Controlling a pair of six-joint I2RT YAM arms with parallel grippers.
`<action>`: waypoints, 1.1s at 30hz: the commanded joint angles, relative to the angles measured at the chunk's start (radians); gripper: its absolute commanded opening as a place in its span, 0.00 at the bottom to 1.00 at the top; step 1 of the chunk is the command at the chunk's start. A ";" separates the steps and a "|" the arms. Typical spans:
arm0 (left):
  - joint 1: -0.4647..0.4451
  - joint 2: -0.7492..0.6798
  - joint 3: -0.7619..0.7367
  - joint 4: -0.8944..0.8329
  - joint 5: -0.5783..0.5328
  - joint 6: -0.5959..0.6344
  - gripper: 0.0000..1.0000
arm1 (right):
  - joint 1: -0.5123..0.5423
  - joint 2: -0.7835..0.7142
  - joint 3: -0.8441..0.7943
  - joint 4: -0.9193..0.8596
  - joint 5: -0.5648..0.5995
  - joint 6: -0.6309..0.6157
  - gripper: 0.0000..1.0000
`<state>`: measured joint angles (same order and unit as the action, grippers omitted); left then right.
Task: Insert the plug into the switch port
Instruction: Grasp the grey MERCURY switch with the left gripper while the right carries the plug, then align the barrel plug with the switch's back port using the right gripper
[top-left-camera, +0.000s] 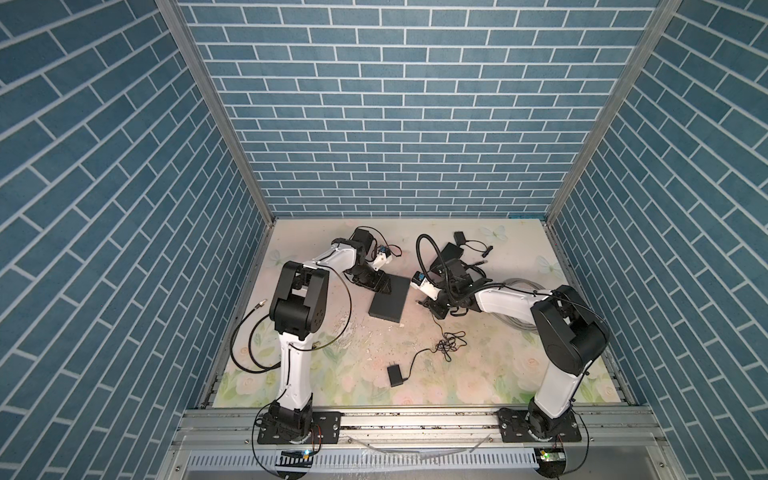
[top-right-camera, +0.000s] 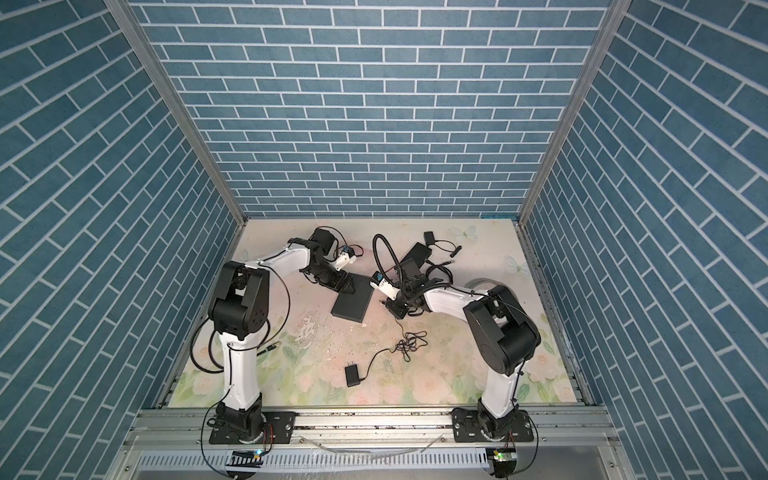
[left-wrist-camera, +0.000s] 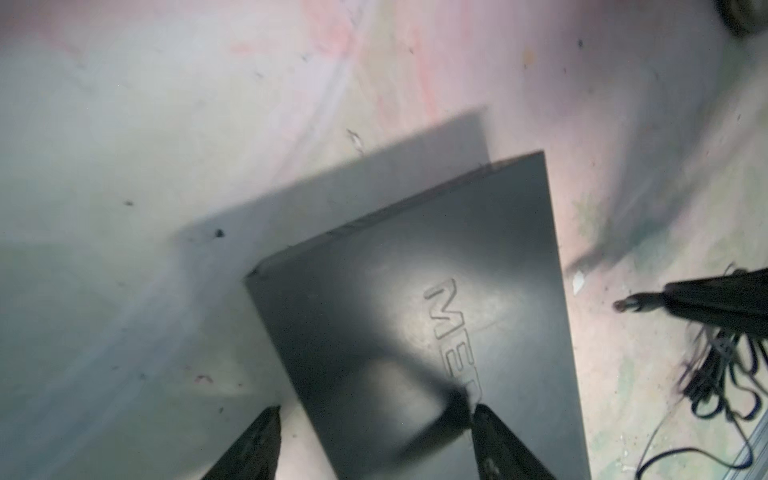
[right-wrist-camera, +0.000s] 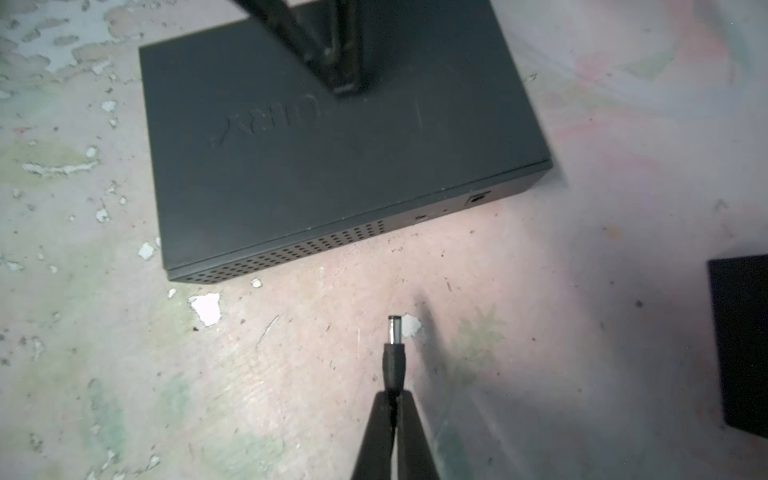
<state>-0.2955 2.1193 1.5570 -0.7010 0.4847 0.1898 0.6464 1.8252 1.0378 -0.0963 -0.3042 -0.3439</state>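
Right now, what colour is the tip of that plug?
Silver metal tip on the black plug; best seen in the right wrist view.

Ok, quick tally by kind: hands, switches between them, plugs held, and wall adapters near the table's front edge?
hands: 2, left hand and right hand
switch: 1
plug: 1, in the right hand
wall adapter: 1
total: 5

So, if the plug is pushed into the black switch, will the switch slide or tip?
It may well slide: the switch is a low, flat box lying on the table. Tipping looks unlikely, being wide and thin. The left gripper, one finger over its top, might steady it.
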 joint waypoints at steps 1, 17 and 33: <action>0.023 -0.021 0.003 0.050 0.026 -0.091 0.74 | -0.021 0.049 0.059 0.035 -0.051 -0.053 0.00; 0.018 0.107 0.097 0.053 0.143 -0.123 0.74 | -0.078 0.143 0.201 -0.057 -0.156 -0.172 0.00; 0.015 0.120 0.115 0.039 0.213 -0.119 0.70 | -0.083 0.199 0.267 -0.032 -0.164 -0.194 0.00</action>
<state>-0.2752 2.2211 1.6665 -0.6384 0.6647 0.0666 0.5663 1.9995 1.2533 -0.1337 -0.4454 -0.4961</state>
